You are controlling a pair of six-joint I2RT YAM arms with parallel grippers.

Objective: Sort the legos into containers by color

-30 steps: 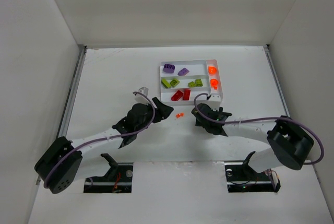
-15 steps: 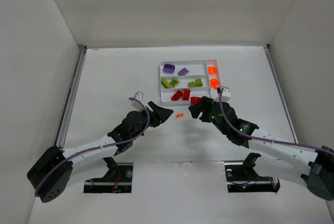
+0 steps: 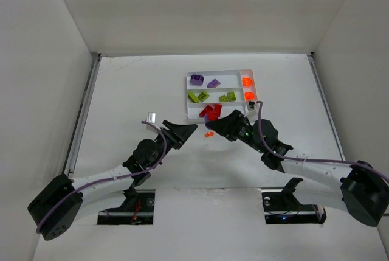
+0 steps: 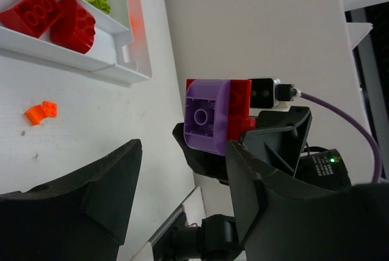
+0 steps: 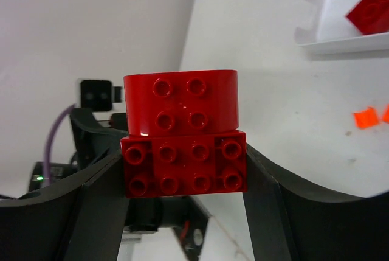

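My right gripper (image 3: pixel 217 124) is shut on a stack of legos held above the table just in front of the white tray (image 3: pixel 222 73). The right wrist view shows two joined red bricks (image 5: pixel 182 142) between its fingers. The left wrist view shows a purple brick (image 4: pixel 206 115) joined to a red one. My left gripper (image 3: pixel 185 128) is open and empty, facing the stack from the left. Two tiny orange pieces (image 3: pixel 208 134) lie on the table between the grippers. The tray's slots hold purple (image 3: pixel 196 79), green (image 3: pixel 194 96), red (image 3: pixel 206 111) and orange (image 3: pixel 247 81) legos.
The tray's near wall (image 4: pixel 130 42) is close beyond the orange pieces (image 4: pixel 41 112). Both arms' purple cables loop over the table. White walls enclose the table on three sides. Two dark base plates sit at the near edge.
My right gripper has moved left along the tray's front, toward the left gripper, with the stack in it. My left gripper has lifted and turned toward it.
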